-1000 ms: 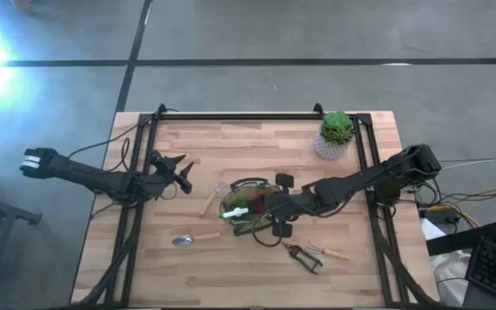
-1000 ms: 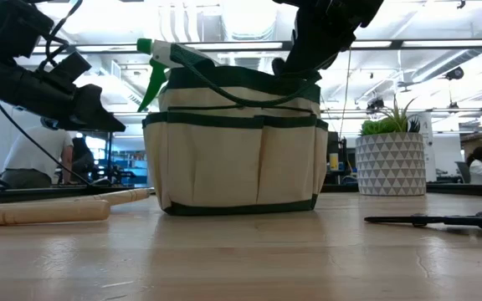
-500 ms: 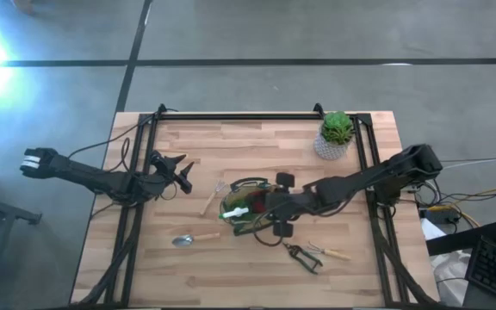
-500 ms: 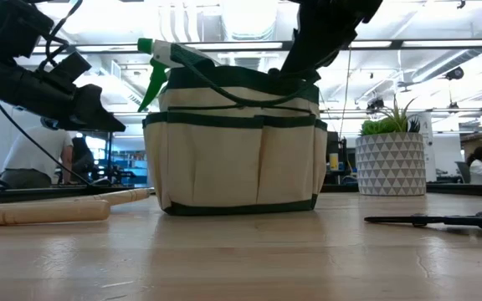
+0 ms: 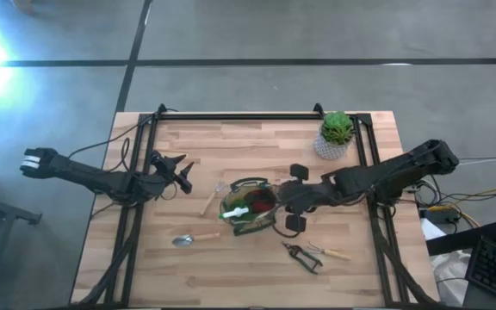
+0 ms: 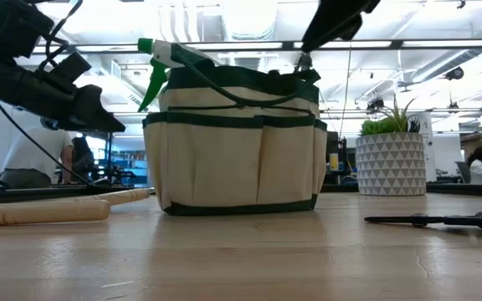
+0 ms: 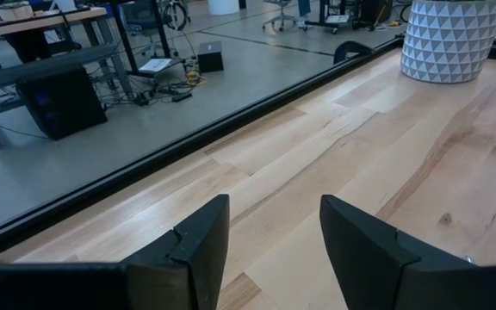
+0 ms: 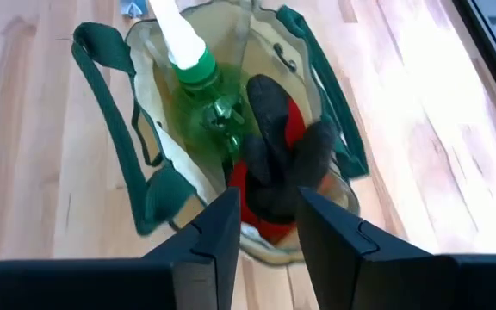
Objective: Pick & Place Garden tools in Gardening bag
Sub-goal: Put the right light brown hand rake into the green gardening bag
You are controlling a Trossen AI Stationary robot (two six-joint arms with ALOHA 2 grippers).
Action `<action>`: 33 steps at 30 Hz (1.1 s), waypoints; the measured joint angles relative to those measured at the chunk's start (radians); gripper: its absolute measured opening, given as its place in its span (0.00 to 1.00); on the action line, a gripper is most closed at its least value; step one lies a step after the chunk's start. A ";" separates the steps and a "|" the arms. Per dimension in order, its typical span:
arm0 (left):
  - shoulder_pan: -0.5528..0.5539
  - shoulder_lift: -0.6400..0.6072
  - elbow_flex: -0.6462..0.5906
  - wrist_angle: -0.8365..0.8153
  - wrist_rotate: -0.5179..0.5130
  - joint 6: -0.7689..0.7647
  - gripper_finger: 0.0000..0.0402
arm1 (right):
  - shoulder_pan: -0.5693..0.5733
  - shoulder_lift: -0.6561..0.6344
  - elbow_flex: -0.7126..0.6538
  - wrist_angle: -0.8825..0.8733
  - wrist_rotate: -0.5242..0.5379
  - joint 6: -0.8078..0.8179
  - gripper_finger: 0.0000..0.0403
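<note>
The olive-tan gardening bag (image 5: 246, 212) stands upright on its base at the table's middle. In it are a green spray bottle (image 8: 198, 82) and a red and black glove (image 8: 278, 164). The bottle's head (image 6: 153, 60) sticks out over the rim. My right gripper (image 8: 267, 245) hangs open and empty above the bag's right rim (image 5: 278, 202). My left gripper (image 5: 182, 172) waits open at the table's left, above the wood (image 7: 274, 241). A metal trowel (image 5: 183, 240), a wooden-handled fork (image 5: 211, 201), black pruning shears (image 5: 303, 257) and another wooden-handled tool (image 5: 334, 252) lie flat on the table.
A green plant in a white patterned pot (image 5: 335, 134) stands at the far right. A black frame rail (image 5: 231, 116) runs along the far edge, with rails along both sides. In the low view the fork's handle (image 6: 48, 209) lies left of the bag and the shears (image 6: 442, 220) right.
My right gripper has risen out of the bag's mouth and drawn back toward the table's right edge. The glove and the spray bottle stay in the bag, which has not shifted.
</note>
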 joint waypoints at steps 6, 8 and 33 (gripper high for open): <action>0.000 0.000 0.000 -0.003 0.003 0.000 0.46 | 0.000 -0.060 0.000 -0.066 0.000 0.047 0.22; 0.000 0.001 0.000 -0.003 0.003 -0.001 0.46 | 0.000 -0.080 0.000 -0.099 0.000 0.047 0.21; 0.000 0.005 0.000 -0.004 0.004 -0.003 0.46 | 0.007 -0.230 -0.122 -0.335 -0.258 0.405 0.11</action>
